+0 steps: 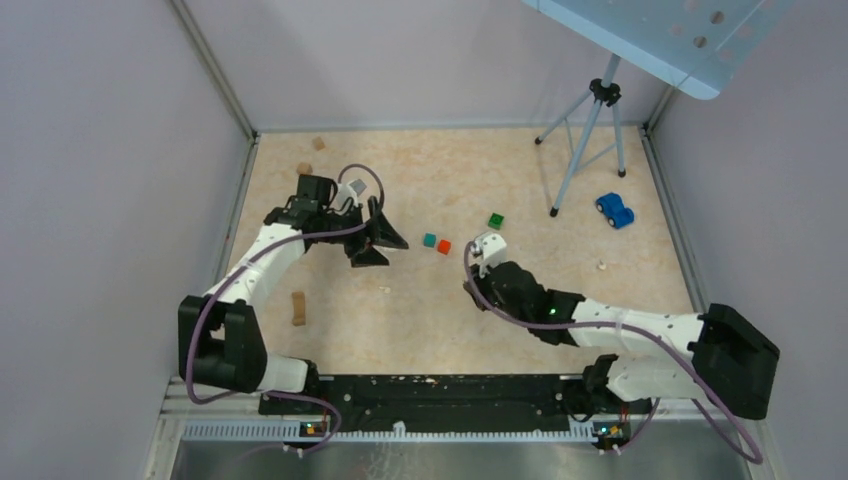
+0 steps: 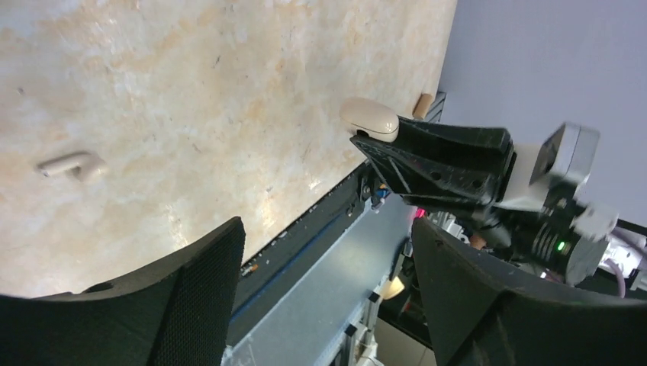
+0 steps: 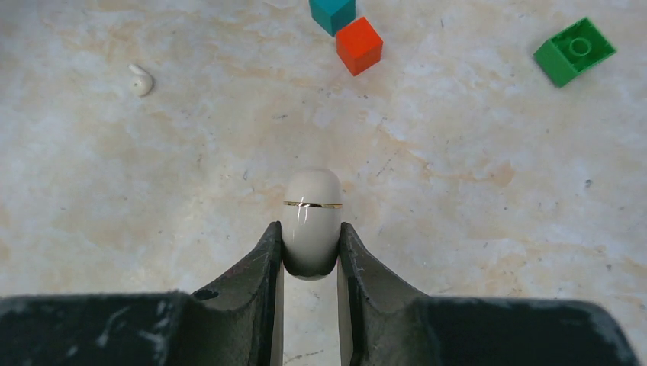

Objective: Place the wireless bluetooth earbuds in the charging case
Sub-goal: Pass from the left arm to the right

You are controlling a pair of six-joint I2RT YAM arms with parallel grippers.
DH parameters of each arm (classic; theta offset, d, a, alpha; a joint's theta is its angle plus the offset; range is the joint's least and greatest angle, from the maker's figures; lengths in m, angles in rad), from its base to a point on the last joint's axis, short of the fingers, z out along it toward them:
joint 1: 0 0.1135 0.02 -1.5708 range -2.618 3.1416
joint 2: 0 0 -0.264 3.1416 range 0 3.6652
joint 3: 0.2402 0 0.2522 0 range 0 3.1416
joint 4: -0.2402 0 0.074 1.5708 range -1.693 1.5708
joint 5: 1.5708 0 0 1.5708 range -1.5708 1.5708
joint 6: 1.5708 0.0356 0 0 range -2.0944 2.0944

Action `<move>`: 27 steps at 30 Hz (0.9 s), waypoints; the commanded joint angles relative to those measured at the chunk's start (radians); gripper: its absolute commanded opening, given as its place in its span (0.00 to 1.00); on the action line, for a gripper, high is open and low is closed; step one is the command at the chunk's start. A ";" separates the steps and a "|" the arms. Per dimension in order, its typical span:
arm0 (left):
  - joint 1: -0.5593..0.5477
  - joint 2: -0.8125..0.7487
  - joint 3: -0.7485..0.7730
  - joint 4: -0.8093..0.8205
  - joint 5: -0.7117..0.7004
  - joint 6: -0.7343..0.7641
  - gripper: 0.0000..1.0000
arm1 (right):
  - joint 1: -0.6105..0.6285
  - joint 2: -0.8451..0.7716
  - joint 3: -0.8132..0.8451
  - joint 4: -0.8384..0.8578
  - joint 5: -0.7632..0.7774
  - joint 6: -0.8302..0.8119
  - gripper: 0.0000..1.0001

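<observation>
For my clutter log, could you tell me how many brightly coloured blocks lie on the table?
3: a teal cube and a red cube side by side in the middle, a green brick to their right. Others may be hidden.

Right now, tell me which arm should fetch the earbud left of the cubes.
Left. Its hand is open and empty with the earbud lying close by; the right hand is shut on the charging case.
</observation>
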 commanded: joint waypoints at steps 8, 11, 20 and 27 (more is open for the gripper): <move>0.019 -0.193 -0.116 0.209 0.223 0.193 0.87 | -0.361 -0.128 -0.152 0.434 -0.911 0.377 0.00; -0.011 -0.242 -0.131 0.255 0.251 0.205 0.90 | -0.407 -0.072 -0.173 0.682 -1.082 0.526 0.00; -0.065 -0.247 -0.185 0.376 0.378 0.154 0.93 | -0.410 0.218 -0.120 1.261 -1.328 0.807 0.00; -0.094 -0.208 -0.191 0.394 0.392 0.140 0.90 | -0.410 0.346 -0.106 1.513 -1.343 0.960 0.00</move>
